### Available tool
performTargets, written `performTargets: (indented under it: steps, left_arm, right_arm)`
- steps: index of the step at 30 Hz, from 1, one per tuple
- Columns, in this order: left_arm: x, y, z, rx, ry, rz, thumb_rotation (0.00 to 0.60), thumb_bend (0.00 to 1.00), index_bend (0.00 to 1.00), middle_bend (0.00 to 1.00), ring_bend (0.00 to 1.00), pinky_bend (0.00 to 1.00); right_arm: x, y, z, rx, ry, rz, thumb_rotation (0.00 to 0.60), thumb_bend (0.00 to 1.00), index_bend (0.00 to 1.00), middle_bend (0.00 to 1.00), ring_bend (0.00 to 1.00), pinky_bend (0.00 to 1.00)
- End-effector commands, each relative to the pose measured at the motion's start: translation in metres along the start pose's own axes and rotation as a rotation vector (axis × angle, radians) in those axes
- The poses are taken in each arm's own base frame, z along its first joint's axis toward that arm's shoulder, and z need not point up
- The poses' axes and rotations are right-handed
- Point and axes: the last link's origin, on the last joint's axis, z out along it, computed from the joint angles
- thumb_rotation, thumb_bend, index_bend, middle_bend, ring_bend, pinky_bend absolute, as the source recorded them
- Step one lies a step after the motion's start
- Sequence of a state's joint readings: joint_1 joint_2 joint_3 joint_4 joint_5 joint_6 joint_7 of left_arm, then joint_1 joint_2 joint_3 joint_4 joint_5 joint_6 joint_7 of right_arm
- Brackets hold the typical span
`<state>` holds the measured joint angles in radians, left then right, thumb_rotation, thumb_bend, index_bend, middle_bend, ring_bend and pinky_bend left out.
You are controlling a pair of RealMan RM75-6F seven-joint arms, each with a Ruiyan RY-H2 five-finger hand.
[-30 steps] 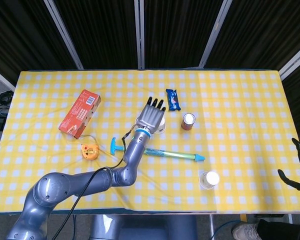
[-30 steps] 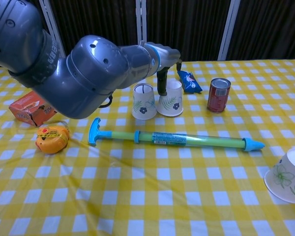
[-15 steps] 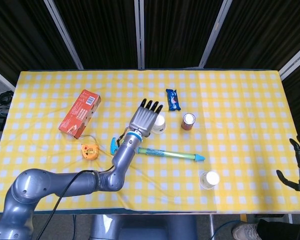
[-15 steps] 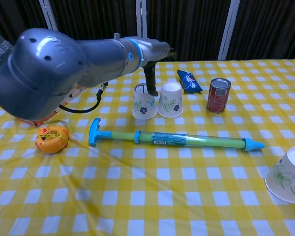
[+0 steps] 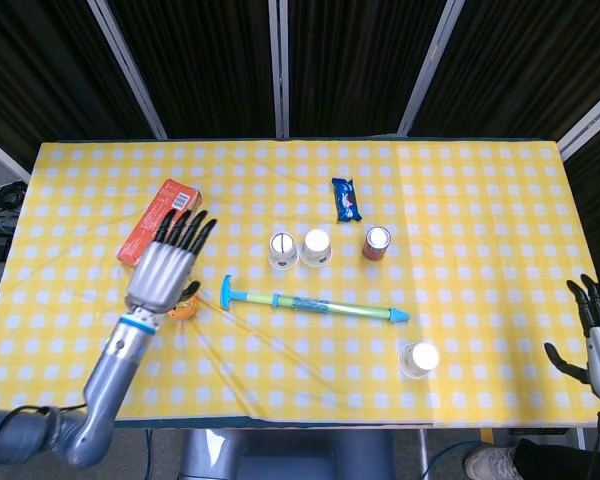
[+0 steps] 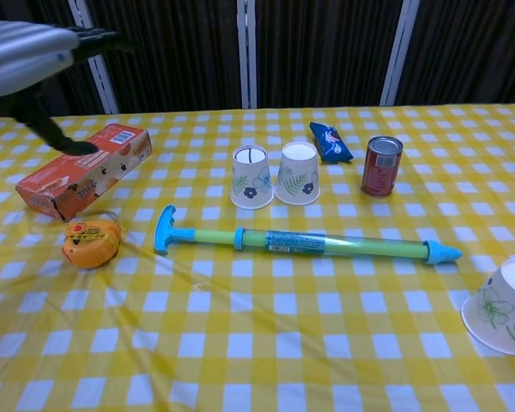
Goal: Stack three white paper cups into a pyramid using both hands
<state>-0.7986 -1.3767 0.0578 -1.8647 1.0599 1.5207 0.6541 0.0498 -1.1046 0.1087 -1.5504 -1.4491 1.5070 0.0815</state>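
Two white floral paper cups stand upside down side by side mid-table: the left cup (image 5: 283, 250) (image 6: 251, 177) and the right cup (image 5: 316, 247) (image 6: 298, 172), touching or nearly so. A third cup (image 5: 418, 358) (image 6: 505, 306) sits alone near the front right. My left hand (image 5: 167, 262) (image 6: 36, 64) hovers open over the left side, fingers spread, holding nothing, well away from the cups. My right hand (image 5: 596, 335) is at the far right edge, off the table, open and empty.
A blue-and-green water squirter (image 5: 315, 304) (image 6: 302, 241) lies in front of the two cups. A red can (image 5: 377, 242) and a blue snack packet (image 5: 347, 198) sit to their right. An orange-red box (image 5: 150, 226) and an orange toy (image 6: 91, 240) lie at left.
My left hand has pulled back from above the two cups to the left side of the table, uncovering both cups. The right hand shifted slightly at the table's edge.
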Motion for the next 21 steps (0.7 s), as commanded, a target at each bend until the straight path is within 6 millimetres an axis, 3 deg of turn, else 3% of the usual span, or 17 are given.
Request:
performTargets:
  steps: [1, 5, 11, 16, 21]
  left_arm:
    - [-0.008, -0.034, -0.059, 0.059, -0.002, -0.045, 0.600, 0.22, 0.00, 0.00, 0.00, 0.00]
    - [-0.020, -0.050, -0.099, 0.080, 0.001, -0.054, 0.600, 0.22, 0.00, 0.00, 0.00, 0.00]
    - [-0.029, -0.073, -0.140, 0.091, 0.026, -0.063, 0.600, 0.22, 0.00, 0.00, 0.00, 0.00]
    - [-0.024, -0.087, -0.150, 0.107, 0.045, -0.076, 0.600, 0.22, 0.00, 0.00, 0.00, 0.00]
    - [-0.018, -0.093, -0.152, 0.086, 0.030, -0.106, 0.600, 0.22, 0.00, 0.00, 0.00, 0.00]
  right_arm:
    - [-0.001, -0.004, 0.000, 0.016, 0.003, -0.009, 0.600, 0.15, 0.07, 0.00, 0.00, 0.00]
    - [-0.004, -0.012, 0.000, 0.036, -0.004, -0.011, 0.600, 0.15, 0.09, 0.00, 0.00, 0.00]
    - [-0.009, -0.026, -0.004, 0.068, -0.025, -0.002, 0.600, 0.15, 0.19, 0.00, 0.00, 0.00]
    - [-0.008, -0.046, -0.005, 0.114, -0.056, 0.000, 0.600, 0.15, 0.26, 0.00, 0.00, 0.00]
    - [-0.013, -0.080, -0.015, 0.207, -0.185, -0.059, 0.600, 0.15, 0.19, 0.00, 0.00, 0.00]
